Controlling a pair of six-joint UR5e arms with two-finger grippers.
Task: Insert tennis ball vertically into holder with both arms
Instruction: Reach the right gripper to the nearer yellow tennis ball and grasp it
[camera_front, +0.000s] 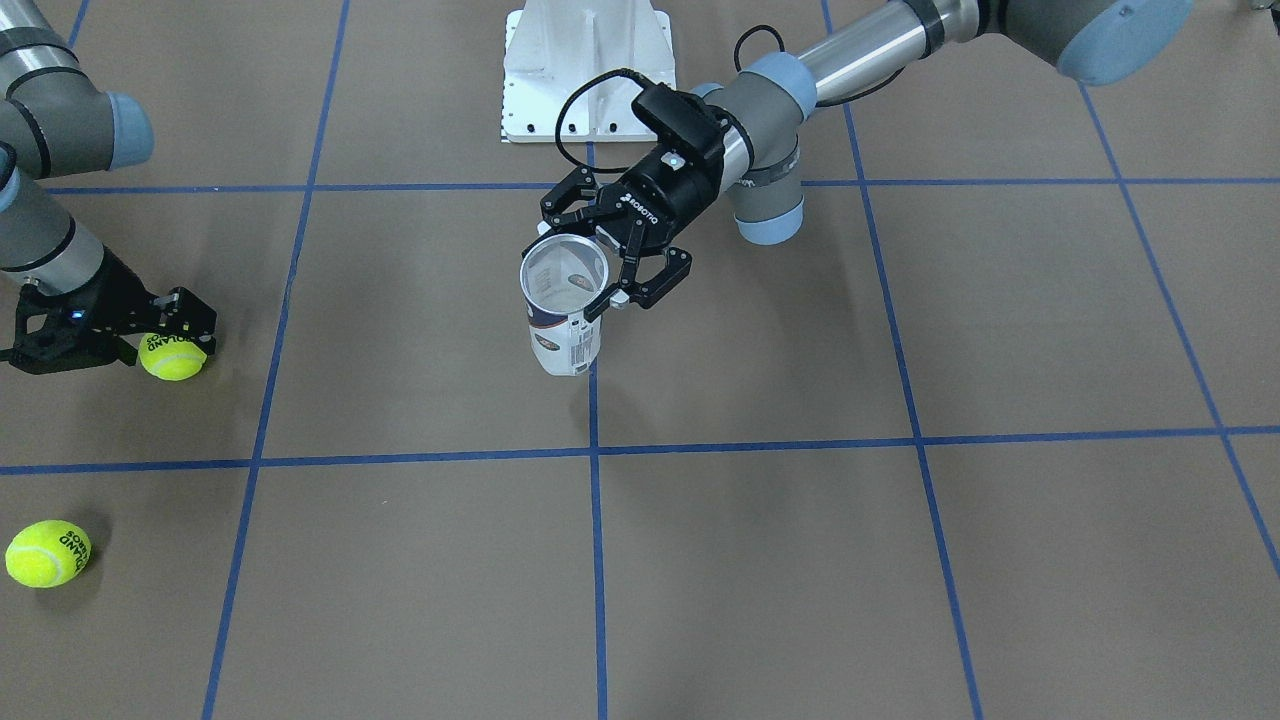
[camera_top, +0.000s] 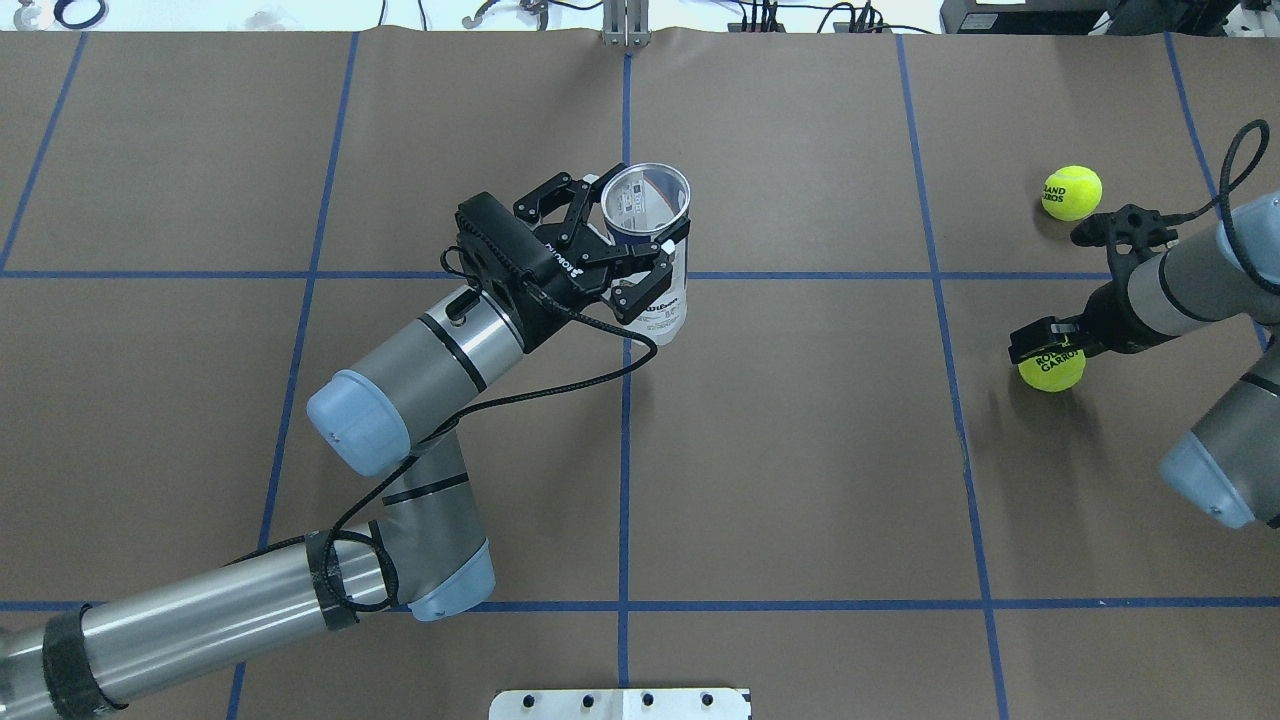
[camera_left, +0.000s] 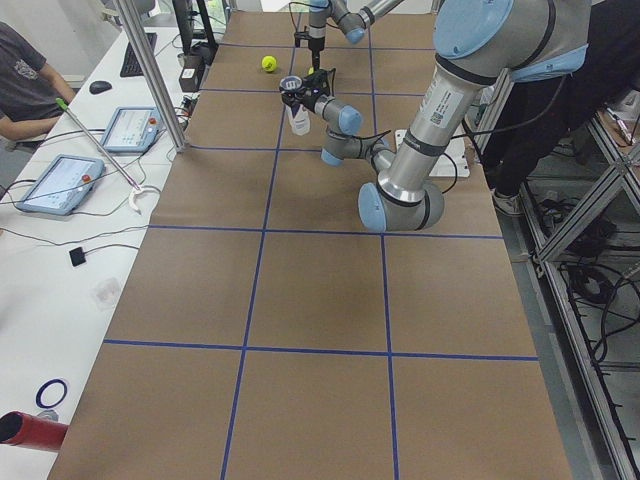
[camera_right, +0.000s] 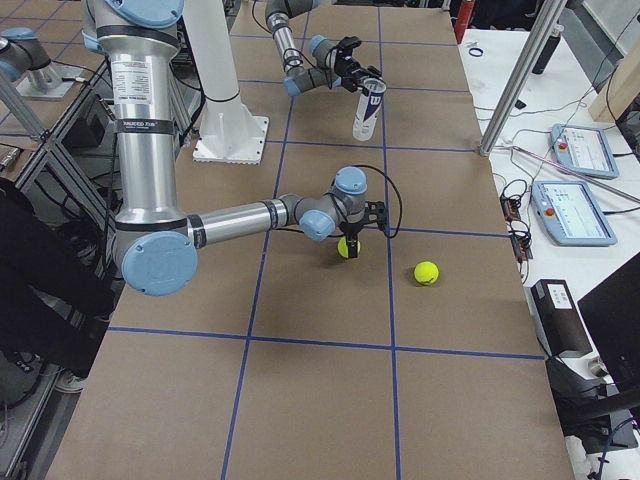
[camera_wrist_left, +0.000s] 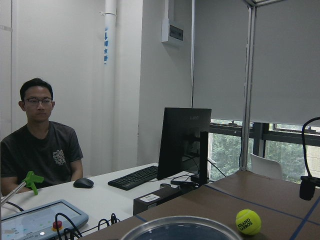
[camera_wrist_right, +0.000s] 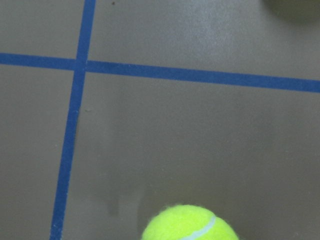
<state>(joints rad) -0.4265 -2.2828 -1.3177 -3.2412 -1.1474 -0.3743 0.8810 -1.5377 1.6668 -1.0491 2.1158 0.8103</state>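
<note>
The holder (camera_front: 565, 340) is a clear can with a white and navy label. It is held upright above the table's middle, open mouth up. My left gripper (camera_front: 585, 265) is shut on its upper part from the side; the overhead view shows the same left gripper (camera_top: 625, 245) on the holder (camera_top: 665, 315). The holder's rim (camera_wrist_left: 180, 227) shows at the bottom of the left wrist view. My right gripper (camera_front: 155, 335) points down and is closing on a yellow tennis ball (camera_front: 172, 358), low over the table. That ball (camera_wrist_right: 190, 225) also shows in the right wrist view.
A second tennis ball (camera_front: 47, 553) lies loose on the table beyond my right gripper, also in the overhead view (camera_top: 1072, 192). The white pedestal base (camera_front: 585, 70) stands at the robot's side. An operator (camera_wrist_left: 42, 145) sits at a desk past the table's far edge.
</note>
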